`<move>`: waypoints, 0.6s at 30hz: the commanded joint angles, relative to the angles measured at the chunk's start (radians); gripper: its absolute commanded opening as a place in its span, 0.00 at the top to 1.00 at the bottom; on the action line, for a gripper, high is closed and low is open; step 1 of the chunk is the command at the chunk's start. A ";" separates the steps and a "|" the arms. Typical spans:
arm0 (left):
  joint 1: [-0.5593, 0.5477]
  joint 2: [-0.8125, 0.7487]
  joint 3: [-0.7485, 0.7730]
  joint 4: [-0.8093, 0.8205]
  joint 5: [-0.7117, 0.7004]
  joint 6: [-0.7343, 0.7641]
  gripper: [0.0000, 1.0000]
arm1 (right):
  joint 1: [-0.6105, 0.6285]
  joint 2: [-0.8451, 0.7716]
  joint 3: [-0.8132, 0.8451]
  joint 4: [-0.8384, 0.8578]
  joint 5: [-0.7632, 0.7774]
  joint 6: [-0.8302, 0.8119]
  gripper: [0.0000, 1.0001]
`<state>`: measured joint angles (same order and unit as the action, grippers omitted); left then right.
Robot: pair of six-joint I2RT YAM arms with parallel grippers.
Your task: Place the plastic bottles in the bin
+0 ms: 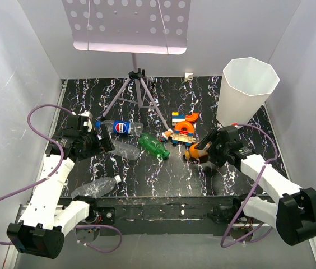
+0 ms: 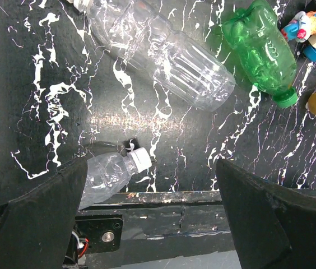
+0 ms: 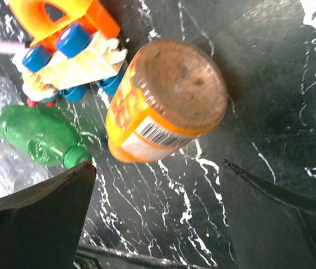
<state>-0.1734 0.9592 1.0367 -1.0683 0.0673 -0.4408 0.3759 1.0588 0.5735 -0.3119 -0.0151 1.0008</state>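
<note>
Right end effector (image 3: 155, 166) spread by orange bottle (image 3: 163, 101) | bin (image 1: 242, 109) upright, contents unseen

The table (image 1: 163, 174) is black with white marble veining. The bin (image 1: 247, 92), at 1 o'clock, is translucent white. Centre: green bottle (image 1: 153, 147), orange bottle (image 3: 163, 101) with white barcode patch, clear bottle (image 1: 121, 128) with blue label; blocks (image 1: 181, 128) orange, blue, yellow.

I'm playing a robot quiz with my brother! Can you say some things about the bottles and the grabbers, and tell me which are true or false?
1. The green bottle lies on the table. True.
2. The orange bottle is in the bin. False: it is on the table, below the right gripper.
3. The right gripper is open. True.
4. The left gripper holds the Pepsi bottle. False: it is open and empty; that bottle lies on the table.
</note>
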 commanded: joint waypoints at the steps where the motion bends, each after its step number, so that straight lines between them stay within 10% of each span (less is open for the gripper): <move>1: -0.003 -0.019 0.002 0.014 0.019 0.017 0.00 | -0.020 0.056 0.002 0.094 0.058 0.047 0.04; 7: -0.003 -0.019 -0.001 0.019 0.029 0.014 0.01 | -0.022 0.168 0.009 0.157 0.041 0.094 0.06; 18: -0.003 -0.028 -0.009 0.019 0.029 0.024 0.01 | -0.022 0.121 -0.018 0.165 0.076 0.118 0.48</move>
<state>-0.1734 0.9546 1.0359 -1.0634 0.0872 -0.4339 0.3580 1.2224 0.5728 -0.1295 0.0090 1.1202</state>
